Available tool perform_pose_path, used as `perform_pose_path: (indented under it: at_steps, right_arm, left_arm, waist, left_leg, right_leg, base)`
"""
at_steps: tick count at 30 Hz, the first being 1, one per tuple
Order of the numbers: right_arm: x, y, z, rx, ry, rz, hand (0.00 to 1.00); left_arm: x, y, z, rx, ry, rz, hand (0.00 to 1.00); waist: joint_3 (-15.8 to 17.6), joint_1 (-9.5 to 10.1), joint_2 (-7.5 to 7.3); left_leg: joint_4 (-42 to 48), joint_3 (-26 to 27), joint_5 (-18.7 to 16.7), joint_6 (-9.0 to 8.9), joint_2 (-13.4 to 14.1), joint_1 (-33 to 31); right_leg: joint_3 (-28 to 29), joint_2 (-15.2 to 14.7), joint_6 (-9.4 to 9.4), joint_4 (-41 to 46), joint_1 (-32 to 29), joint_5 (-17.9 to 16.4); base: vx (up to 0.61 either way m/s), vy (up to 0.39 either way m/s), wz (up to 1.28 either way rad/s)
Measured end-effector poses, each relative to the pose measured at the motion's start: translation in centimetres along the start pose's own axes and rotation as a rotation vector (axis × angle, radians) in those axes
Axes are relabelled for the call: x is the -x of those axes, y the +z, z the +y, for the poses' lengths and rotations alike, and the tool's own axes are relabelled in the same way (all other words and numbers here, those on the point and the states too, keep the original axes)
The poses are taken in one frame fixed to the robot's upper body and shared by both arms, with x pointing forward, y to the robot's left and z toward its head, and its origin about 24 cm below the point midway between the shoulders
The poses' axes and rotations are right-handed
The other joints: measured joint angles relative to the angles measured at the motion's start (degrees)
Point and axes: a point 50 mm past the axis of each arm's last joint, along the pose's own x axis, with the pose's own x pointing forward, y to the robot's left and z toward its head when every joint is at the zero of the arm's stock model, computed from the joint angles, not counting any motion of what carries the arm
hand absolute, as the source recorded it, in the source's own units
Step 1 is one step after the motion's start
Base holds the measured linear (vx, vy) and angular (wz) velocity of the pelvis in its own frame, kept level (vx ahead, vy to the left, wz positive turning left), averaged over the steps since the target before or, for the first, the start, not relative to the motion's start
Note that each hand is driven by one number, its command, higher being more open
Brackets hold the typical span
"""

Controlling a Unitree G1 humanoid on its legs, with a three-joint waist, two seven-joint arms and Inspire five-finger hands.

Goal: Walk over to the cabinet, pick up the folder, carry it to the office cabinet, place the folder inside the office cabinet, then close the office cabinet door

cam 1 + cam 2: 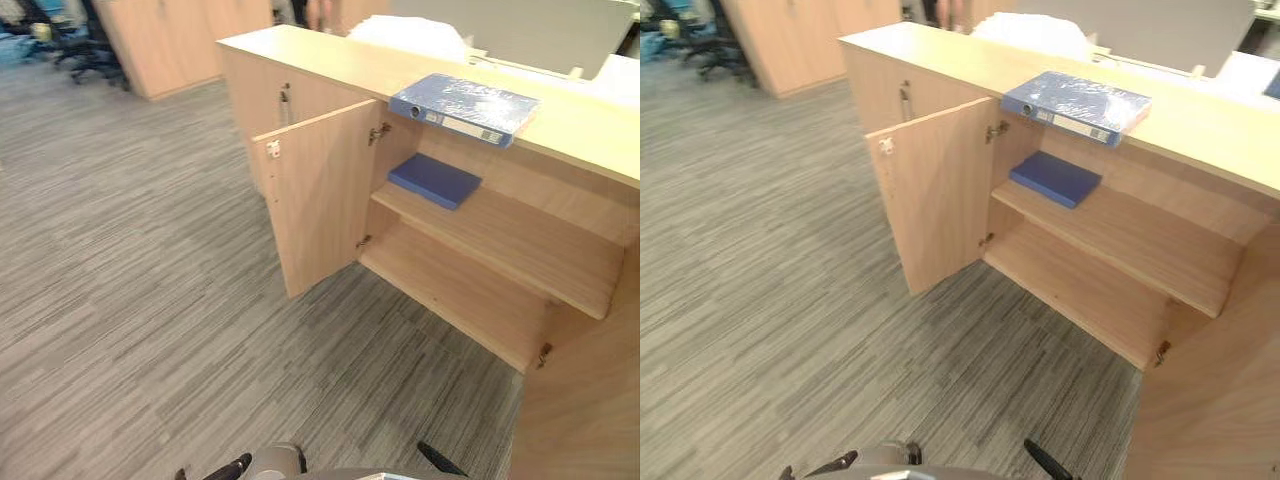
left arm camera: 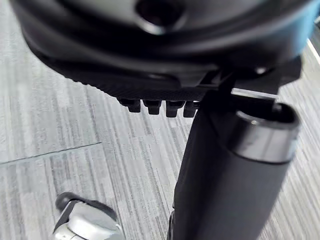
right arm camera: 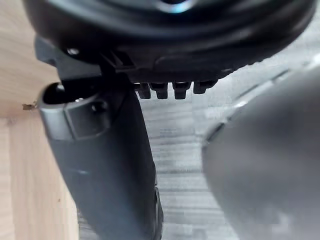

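Observation:
A blue ring-binder folder lies flat on top of the low wooden cabinet, its spine toward me and one corner over the front edge. Below it the cabinet stands open, its left door swung outward. On the upper shelf inside lies a second, thinner blue folder. The lower shelf is bare. My left hand hangs over the carpet, fingers straight, holding nothing. My right hand hangs the same way beside a wooden panel, with nothing in it. Both are far from the folder.
The cabinet's right door stands open at the lower right, close to me. A white bundle lies on the desk behind the cabinet. Grey striped carpet stretches left. Tall wooden cabinets and office chairs stand at the back left.

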Motion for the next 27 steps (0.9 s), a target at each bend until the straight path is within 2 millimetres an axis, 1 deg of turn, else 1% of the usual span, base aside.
perform_pose_path:
  at_steps: [1, 2, 3, 4, 5, 6, 7, 8, 9, 10, 11, 12, 13, 14, 15, 16, 17, 18, 19, 20, 21, 22, 23, 24, 25, 26, 27]
  right_arm:
    - [0.0, 0.2, 0.0, 0.003, 0.007, -0.005, 1.0]
    - [-0.1, 0.8, -0.1, 0.023, 0.005, -0.024, 1.0]
    - [-0.2, 1.2, -0.3, 0.057, -0.001, -0.039, 1.0]
    - [-0.2, 1.6, -0.2, 0.081, 0.005, -0.052, 1.0]
    - [-0.2, 1.7, -0.1, 0.086, 0.008, -0.055, 1.0]
    - [-0.2, 1.7, 0.1, 0.088, 0.018, -0.06, 1.0]
    - [-0.2, 1.9, 0.3, 0.088, 0.028, -0.068, 1.0]
    - [-0.2, 2.2, 0.6, 0.089, 0.038, -0.079, 1.0]
    - [-0.2, 2.4, 0.8, 0.095, 0.044, -0.088, 1.0]
    - [-0.1, 2.5, 0.9, 0.092, 0.047, -0.093, 1.0]
    - [-0.1, 2.5, 0.9, 0.09, 0.048, -0.096, 1.0]
    - [-0.1, 2.3, 0.8, 0.085, 0.048, -0.097, 1.0]
    - [-0.1, 2.0, 0.2, 0.081, 0.036, -0.09, 1.0]
    - [-0.1, 1.9, -0.1, 0.07, 0.03, -0.089, 1.0]
    - [-0.1, 2.0, -0.6, 0.034, 0.021, -0.088, 1.0]
    - [-0.1, 1.9, -0.9, 0.021, 0.013, -0.084, 1.0]
    - [-0.1, 1.6, -1.1, 0.018, 0.007, -0.078, 1.0]
    - [-0.1, 1.4, -1.2, 0.018, 0.005, -0.072, 1.0]
    - [0.0, 0.8, -1.6, 0.019, -0.003, -0.055, 1.0]
    - [0.0, 0.8, -2.1, 0.021, -0.013, -0.058, 1.0]
    - [0.1, 0.9, -2.4, 0.026, -0.021, -0.058, 1.0]
    - [0.1, 0.7, -2.5, 0.036, -0.026, -0.055, 1.0]
    - [0.1, 0.4, -2.3, 0.046, -0.02, -0.047, 1.0]
    - [0.1, 0.3, -2.2, 0.054, -0.017, -0.041, 1.0]
    - [0.1, 0.3, -1.9, 0.068, -0.008, -0.037, 1.0]
    - [0.1, 0.3, -1.7, 0.069, -0.002, -0.037, 1.0]
    - [0.1, 0.4, -1.5, 0.072, 0.001, -0.039, 1.0]
  left_arm:
    - [0.0, -0.1, 0.0, -0.013, -0.005, 0.004, 1.0]
    - [0.0, 0.0, -0.3, -0.03, -0.024, 0.0, 1.0]
    - [0.0, 0.2, -0.6, -0.034, -0.038, -0.007, 1.0]
    - [0.0, 0.5, -0.9, -0.043, -0.055, -0.019, 1.0]
    - [0.0, 0.4, -1.0, -0.052, -0.061, -0.017, 1.0]
    - [0.0, 0.4, -1.1, -0.059, -0.074, -0.018, 1.0]
    - [0.1, 0.4, -1.2, -0.064, -0.08, -0.018, 1.0]
    - [0.1, 0.4, -1.3, -0.069, -0.087, -0.019, 1.0]
    - [0.1, 0.5, -1.6, -0.074, -0.099, -0.022, 1.0]
    - [0.0, 0.8, -1.8, -0.08, -0.106, -0.032, 1.0]
    - [0.0, 1.0, -1.9, -0.079, -0.106, -0.035, 1.0]
    - [0.0, 1.0, -1.9, -0.078, -0.107, -0.037, 1.0]
    - [0.1, 1.0, -2.1, -0.076, -0.11, -0.036, 1.0]
    - [0.1, 1.0, -2.2, -0.074, -0.114, -0.036, 1.0]
    - [0.2, 1.1, -2.9, -0.056, -0.125, -0.034, 1.0]
    - [0.3, 1.0, -3.3, -0.027, -0.13, -0.026, 1.0]
    - [0.3, 1.2, -3.3, 0.009, -0.129, -0.026, 1.0]
    - [0.3, 1.4, -3.2, 0.03, -0.124, -0.027, 1.0]
    - [0.3, 1.7, -3.0, 0.081, -0.111, -0.035, 1.0]
    - [0.4, 1.7, -3.1, 0.13, -0.104, -0.039, 1.0]
    - [0.5, 1.5, -3.1, 0.153, -0.102, -0.033, 1.0]
    - [0.6, 1.4, -2.8, 0.174, -0.102, -0.031, 1.0]
    - [0.6, 1.3, -2.4, 0.161, -0.102, -0.036, 1.0]
    - [0.5, 1.4, -2.2, 0.154, -0.101, -0.041, 1.0]
    - [0.4, 1.6, -2.1, 0.151, -0.099, -0.049, 1.0]
    - [0.4, 1.7, -2.0, 0.152, -0.098, -0.054, 1.0]
    - [0.4, 1.9, -2.1, 0.155, -0.1, -0.06, 1.0]
  waist:
    - [0.0, -0.24, 0.04]
    - [0.0, -0.81, 0.59]
    - [0.0, -0.87, 1.48]
    - [0.1, -0.87, 2.1]
    - [0.2, -0.86, 2.3]
    - [0.4, -0.91, 2.61]
    - [0.6, -1.05, 2.87]
    - [0.9, -1.35, 3.21]
    - [1.2, -1.71, 3.43]
    - [1.5, -2.02, 3.31]
    - [1.7, -2.32, 3.19]
    - [2.2, -2.82, 3.11]
    - [2.1, -2.89, 3.01]
    - [2.2, -2.88, 3.17]
    - [2.0, -2.93, 4.19]
    - [1.8, -2.99, 4.73]
    - [2.0, -2.98, 4.71]
    - [2.0, -3.07, 4.32]
    - [2.3, -3.1, 3.98]
    - [2.9, -2.86, 5.03]
    - [3.0, -2.62, 5.52]
    - [3.1, -2.28, 5.6]
    - [2.9, -2.23, 4.69]
    - [2.7, -2.27, 4.18]
    - [2.8, -2.04, 3.44]
    - [2.7, -1.22, 2.96]
    - [2.8, -0.8, 2.79]
  left_leg:
    - [-0.6, 0.6, -0.4, 0.75, -0.8, 1.6]
    - [-2.4, 1.4, -1.1, 1.86, -1.2, 5.2]
    - [-4.6, 1.5, -1.2, 2.05, -1.1, 7.5]
    - [-8.1, 2.5, -1.1, 2.18, -0.4, 11.0]
    - [-9.2, 3.1, -1.1, 2.18, 0.0, 12.6]
    - [-11.1, 4.4, -1.2, 2.09, 0.8, 14.8]
    - [-11.9, 5.1, -1.2, 1.95, 1.2, 15.5]
    - [-12.9, 6.0, -1.2, 1.68, 1.8, 16.3]
    - [-14.1, 7.0, -1.2, 1.2, 2.5, 17.2]
    - [-15.5, 7.6, -1.3, 0.46, 2.6, 18.7]
    - [-15.8, 7.6, -1.6, -0.11, 2.7, 19.4]
    - [-16.2, 7.7, -2.6, -1.38, 3.0, 20.7]
    - [-16.1, 7.4, -3.8, -2.51, 3.9, 21.7]
    - [-16.0, 7.4, -4.4, -3.07, 4.5, 22.1]
    - [-15.9, 7.3, -5.4, -4.03, 6.4, 22.5]
    - [-15.6, 7.3, -5.7, -4.64, 7.9, 22.6]
    - [-11.5, 7.2, -5.8, -4.56, 9.1, 21.7]
    - [-6.6, 6.8, -6.0, -4.21, 10.3, 19.9]
    - [7.6, 5.3, -6.0, -3.41, 13.4, 14.4]
    - [24.4, 2.4, -3.2, -0.61, 17.5, 8.2]
    - [31.8, 1.1, -2.5, -0.9, 19.1, 5.3]
    - [42.2, -0.6, -2.5, -1.42, 20.5, 0.9]
    - [46.2, -0.5, -2.7, -1.58, 20.0, -2.4]
    - [46.4, 0.0, -2.8, -1.66, 19.5, -4.1]
    - [44.2, 0.5, -3.2, -2.09, 18.1, -6.9]
    - [38.8, 1.4, -3.9, -2.75, 17.0, -8.8]
    - [35.1, 1.5, -4.2, -3.24, 16.5, -9.1]
  right_leg:
    - [-2.0, -2.4, -1.8, 3.8, -1.2, 0.8]
    - [-7.1, -5.9, -2.87, 7.9, -1.8, 0.9]
    - [-10.5, -6.9, -2.52, 8.3, -2.3, 0.6]
    - [-14.4, -6.5, -0.1, 5.3, -3.2, -0.2]
    - [-15.4, -5.8, 1.43, 2.7, -3.5, -0.8]
    - [-16.1, -3.5, 3.68, -3.3, -4.9, -1.2]
    - [-16.0, -1.9, 4.34, -6.9, -5.7, -1.2]
    - [-15.8, 0.4, 5.3, -11.9, -7.2, -0.6]
    - [-16.0, 2.9, 5.93, -18.4, -9.0, 1.1]
    - [-16.1, 4.4, 5.59, -23.5, -10.4, 3.7]
    - [-16.0, 4.9, 5.45, -25.7, -10.8, 5.2]
    - [-15.4, 5.5, 4.18, -28.0, -11.0, 9.4]
    - [-15.1, 6.2, 2.67, -27.3, -10.7, 12.1]
    - [-15.3, 6.6, 1.28, -26.4, -10.8, 12.1]
    - [-16.0, 7.9, 0.37, -24.6, -10.9, 9.5]
    - [-16.8, 9.0, 0.29, -23.7, -10.9, 7.4]
    - [-17.3, 10.0, -0.28, -22.9, -10.4, 5.1]
    - [-17.6, 10.4, -0.53, -23.0, -9.7, 4.3]
    - [-18.1, 12.0, -1.03, -23.7, -7.2, 2.6]
    - [-18.4, 14.9, -1.49, -24.8, -3.9, 1.2]
    - [-18.2, 16.3, -1.78, -25.1, -2.5, 0.5]
    - [-17.3, 18.0, -1.88, -25.4, 0.0, -1.2]
    - [-16.5, 18.4, -1.51, -26.3, 2.2, -2.2]
    - [-16.0, 18.6, -1.48, -27.4, 3.4, -2.3]
    - [-15.2, 18.7, -1.58, -29.4, 5.2, -2.1]
    - [-13.7, 18.8, -1.48, -30.9, 6.5, -2.0]
    - [-12.8, 18.7, -1.34, -31.4, 7.1, -1.9]
  base:
    - [0.37, 0.323, -0.36]
    - [0.25, 0.246, -0.21]
    - [0.32, 0.311, -0.3]
    - [0.24, 0.22, -0.37]
    - [0.28, 0.2, -0.6]
    - [0.19, 0.084, -0.59]
    - [0.23, 0.062, -0.61]
    - [0.22, 0.013, -0.47]
    - [0.27, -0.023, -0.44]
    - [0.23, -0.046, -0.29]
    - [0.24, -0.09, -0.1]
    - [0.26, -0.144, 0.05]
    - [0.27, -0.173, 0.05]
    - [0.32, -0.223, 0.06]
    - [0.37, -0.259, 0.05]
    - [0.5, -0.324, 0.11]
    - [0.44, -0.299, 0.1]
    - [0.45, -0.351, 0.11]
    - [0.42, -0.387, 0.04]
    - [0.4, -0.363, -0.08]
    - [0.36, -0.262, -0.34]
    - [0.41, -0.217, -0.47]
    - [0.42, -0.199, -0.41]
    - [0.44, -0.187, -0.33]
    - [0.36, -0.111, -0.42]
    - [0.36, -0.078, -0.52]
    - [0.35, -0.013, -0.7]
